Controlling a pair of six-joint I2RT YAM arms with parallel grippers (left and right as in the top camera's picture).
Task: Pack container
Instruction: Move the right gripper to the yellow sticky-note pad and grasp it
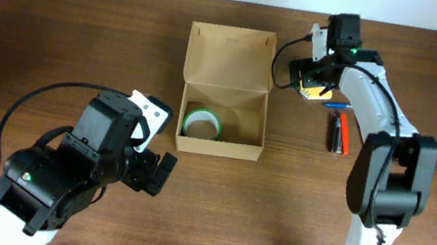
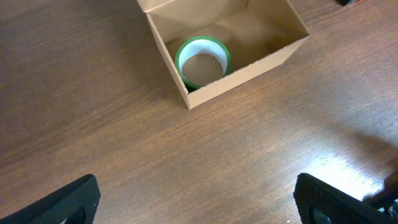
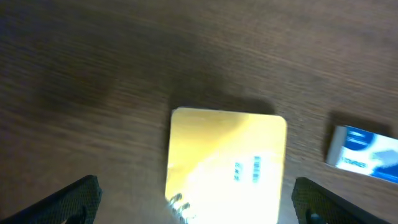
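The container, a brown cardboard box with its lid flap folded back, stands open at mid-table. A green-and-white tape roll lies in its left front corner. In the left wrist view the container and tape roll sit ahead of my left gripper, which is open over bare wood. In the overhead view the left gripper is just left of the box's front. My right gripper hovers right of the box, open, over a yellow spiral notepad. Its fingers stand clear on either side of the pad.
A blue-and-white eraser lies just right of the notepad. Red and dark pens lie on the table right of the box, beside the right arm. The table's far edge runs close behind the box lid.
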